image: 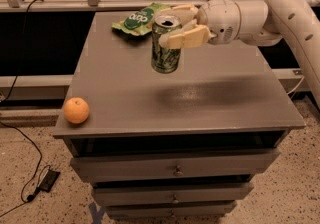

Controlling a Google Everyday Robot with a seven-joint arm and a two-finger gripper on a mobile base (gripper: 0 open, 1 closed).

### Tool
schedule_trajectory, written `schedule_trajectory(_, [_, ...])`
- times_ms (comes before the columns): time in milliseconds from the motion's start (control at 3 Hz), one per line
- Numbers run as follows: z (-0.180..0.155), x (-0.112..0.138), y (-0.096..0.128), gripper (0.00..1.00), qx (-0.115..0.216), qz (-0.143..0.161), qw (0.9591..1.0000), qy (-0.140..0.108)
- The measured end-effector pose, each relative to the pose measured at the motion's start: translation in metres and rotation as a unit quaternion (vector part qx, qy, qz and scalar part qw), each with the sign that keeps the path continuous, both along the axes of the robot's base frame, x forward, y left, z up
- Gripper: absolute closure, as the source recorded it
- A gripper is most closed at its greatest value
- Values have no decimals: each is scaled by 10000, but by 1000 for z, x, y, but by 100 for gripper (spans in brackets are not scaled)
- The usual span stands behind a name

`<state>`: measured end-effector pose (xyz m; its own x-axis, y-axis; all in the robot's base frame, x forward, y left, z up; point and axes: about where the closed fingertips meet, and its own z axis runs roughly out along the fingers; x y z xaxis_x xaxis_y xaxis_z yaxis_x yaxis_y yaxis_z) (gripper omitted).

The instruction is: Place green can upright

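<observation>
The green can (165, 48) is upright above the middle of the grey table top (200, 98), its silver top with the opening facing up. My gripper (176, 26) reaches in from the right at the can's upper part. One pale finger (186, 38) lies across the can's front, the other (181, 13) sits behind its rim. The fingers are closed around the can. The can's base hangs clear above the table.
A flat green snack bag (139, 18) lies at the table's back, just behind the can. An orange (76, 110) sits at the front left corner. Drawers (175, 168) sit under the top. A black cable (20, 133) runs on the floor at left.
</observation>
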<state>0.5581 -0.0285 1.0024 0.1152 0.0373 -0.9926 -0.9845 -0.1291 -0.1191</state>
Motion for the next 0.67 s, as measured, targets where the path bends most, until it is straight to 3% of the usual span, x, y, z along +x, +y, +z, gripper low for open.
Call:
schedule_trajectory(333, [-10,3,-13,100,-59,-138,9981,-606])
schedule_trajectory(667, [-27,5,-35,100,-56,-547,9955,-767])
